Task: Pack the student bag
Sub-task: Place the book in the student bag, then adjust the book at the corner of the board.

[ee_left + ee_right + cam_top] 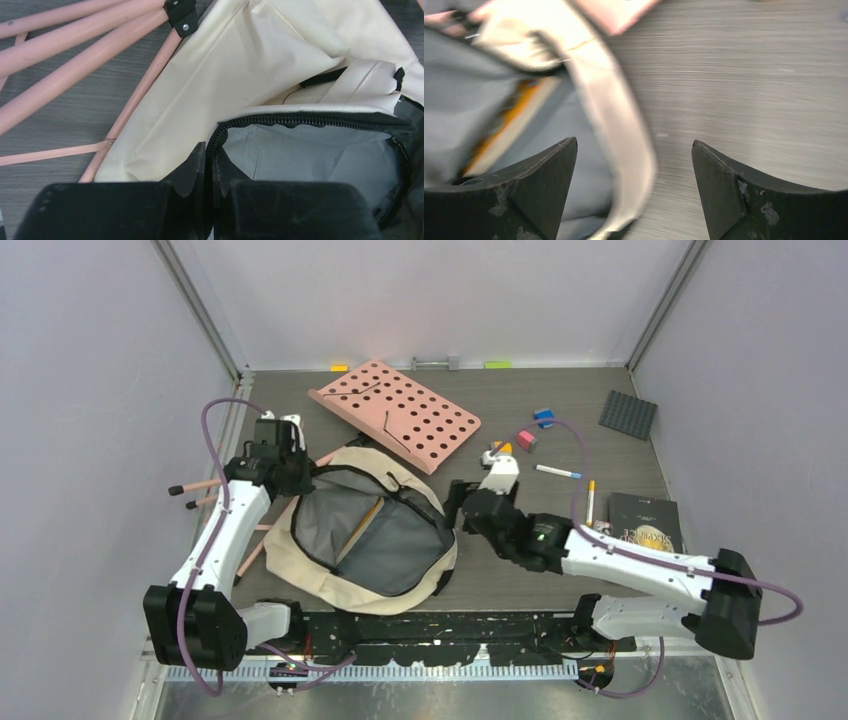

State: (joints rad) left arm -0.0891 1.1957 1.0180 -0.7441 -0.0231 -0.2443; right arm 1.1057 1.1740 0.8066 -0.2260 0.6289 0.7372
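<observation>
A cream student bag (330,585) lies open on the dark wood-grain desk (480,585), left of centre before the robot's two arms, its mouth gaping to show a slack grey lining (395,545). The left gripper (209,160) is clamped together on the black zipper edge (300,120) at the far-left corner of the opening. The right gripper (634,145) hovers over the bag's right rim with jaws wide apart and empty, above a slim yellow-orange item (509,120) inside. The step in hand looks to be fetching the next thing to pack. The pinch on the rim should hold the mouth taut and high, since the limp cloth would likely sag shut. The free arm can choose between the thin round pens (558,472), liable to roll, and the flat, stiff black book (648,522), which probably needs an edge grip. A rigid pink board (400,412) pierced with holes lies just behind the bag
</observation>
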